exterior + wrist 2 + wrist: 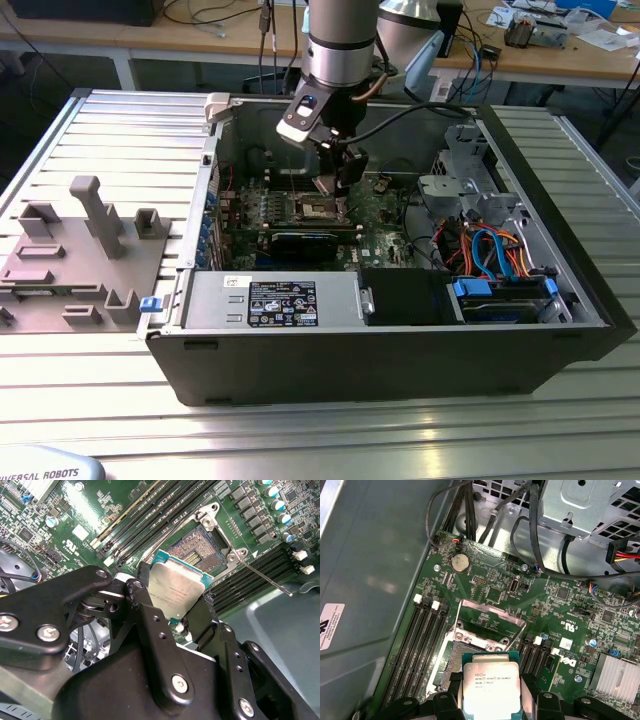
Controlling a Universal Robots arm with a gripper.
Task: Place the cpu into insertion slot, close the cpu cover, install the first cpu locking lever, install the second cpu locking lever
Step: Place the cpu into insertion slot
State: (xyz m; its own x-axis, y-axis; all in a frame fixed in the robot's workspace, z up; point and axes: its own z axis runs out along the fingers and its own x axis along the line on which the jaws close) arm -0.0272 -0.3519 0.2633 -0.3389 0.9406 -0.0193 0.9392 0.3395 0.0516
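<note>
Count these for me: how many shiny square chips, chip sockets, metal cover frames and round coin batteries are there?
cpu: 1, gripped by the end effector
insertion slot: 1, bare, with the chip above it
cpu cover: 1, swung open
round coin battery: 1, on the green board
Total: 4

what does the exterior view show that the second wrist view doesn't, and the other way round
Exterior view: the whole open computer case, the robot arm reaching into it, and grey plastic fixtures at the exterior view's left. Second wrist view: the chip gripped in the pincer, held close to the open socket, a thin metal lever sticking out beside it. Both share: the green board, the pincer and the socket area.
</note>
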